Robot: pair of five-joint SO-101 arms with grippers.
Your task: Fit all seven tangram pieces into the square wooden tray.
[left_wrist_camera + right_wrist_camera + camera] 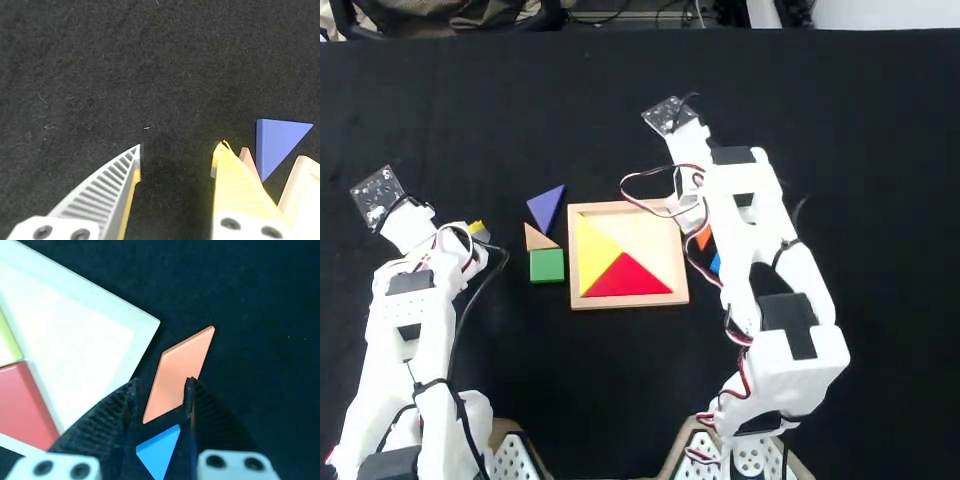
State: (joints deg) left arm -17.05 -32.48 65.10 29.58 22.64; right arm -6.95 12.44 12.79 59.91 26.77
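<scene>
While the right gripper (161,389) stands narrowly open astride one end of the orange parallelogram (182,365), clamping nothing, a small blue triangle (160,447) lies just beside that piece. Both lie next to the square wooden tray (625,299), which holds a yellow triangle (590,250) and a red triangle (632,276). On the tray's left side lie a purple triangle (548,205), a tan triangle (538,238) and a green square (547,265). The left gripper (177,150) gapes empty over black cloth (125,65).
</scene>
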